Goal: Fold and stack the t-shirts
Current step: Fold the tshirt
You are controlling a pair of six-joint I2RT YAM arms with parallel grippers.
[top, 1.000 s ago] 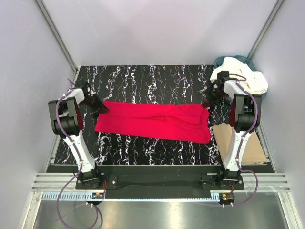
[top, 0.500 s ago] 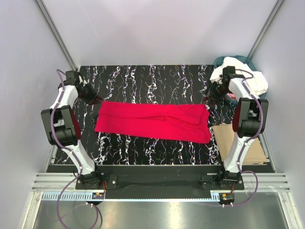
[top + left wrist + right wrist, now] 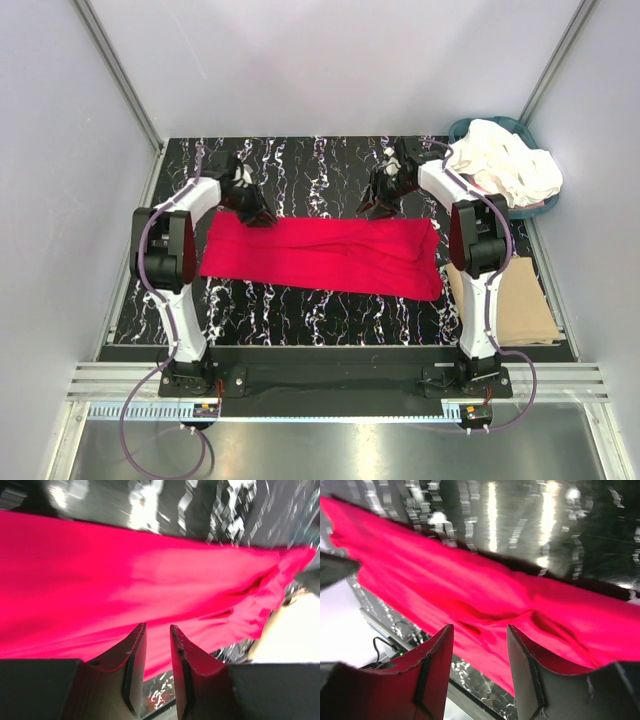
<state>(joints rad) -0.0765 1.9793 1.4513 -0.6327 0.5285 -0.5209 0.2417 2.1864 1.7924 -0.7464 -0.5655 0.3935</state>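
Note:
A red t-shirt (image 3: 320, 255) lies folded into a long strip across the black marbled table (image 3: 320, 160). My left gripper (image 3: 260, 218) hovers at the strip's far edge, left of centre. Its jaws stand a narrow gap apart, with nothing between them. My right gripper (image 3: 370, 207) is at the far edge, right of centre, open wider and empty. The left wrist view has the left gripper (image 3: 157, 626) above the red t-shirt (image 3: 150, 565). In the right wrist view the right gripper (image 3: 479, 626) looks down on the rumpled red t-shirt (image 3: 470, 595).
A teal basket (image 3: 465, 128) at the back right holds a heap of white clothes (image 3: 510, 165). A brown board (image 3: 515, 310) lies on the table's right side, next to the right arm. Grey walls close in the table at the back and sides.
Both arms swung inward from the shirt's ends to its far edge near the middle. The right gripper opened and let go of the right corner. The shirt lies as before.

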